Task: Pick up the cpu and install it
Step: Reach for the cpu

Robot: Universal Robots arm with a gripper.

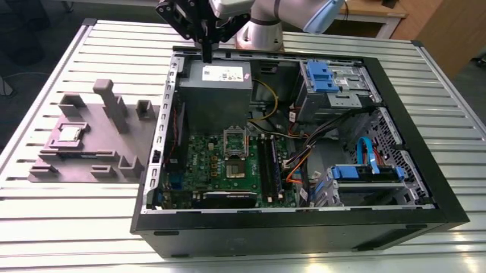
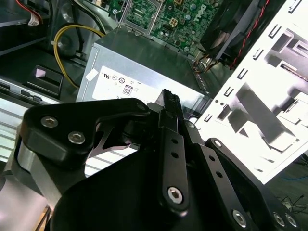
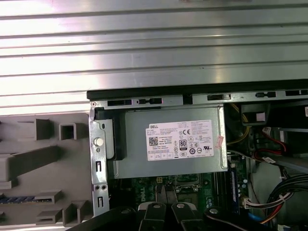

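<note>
My gripper [image 1: 206,57] hangs over the power supply [image 1: 216,77], fingers pressed together and holding nothing. In the exterior view the cpu [image 1: 70,133] lies flat on the fixture [image 1: 99,165], outside the case [image 1: 304,227], at about eight o'clock from me and well apart. The risks, as I judge them: the fixture's tall posts [image 1: 114,108] stand near the cpu and could catch my fingers. Its thin rim offers little grip, so it may slip or tilt, and a tilted cpu could damage the socket [image 1: 235,145].
</note>
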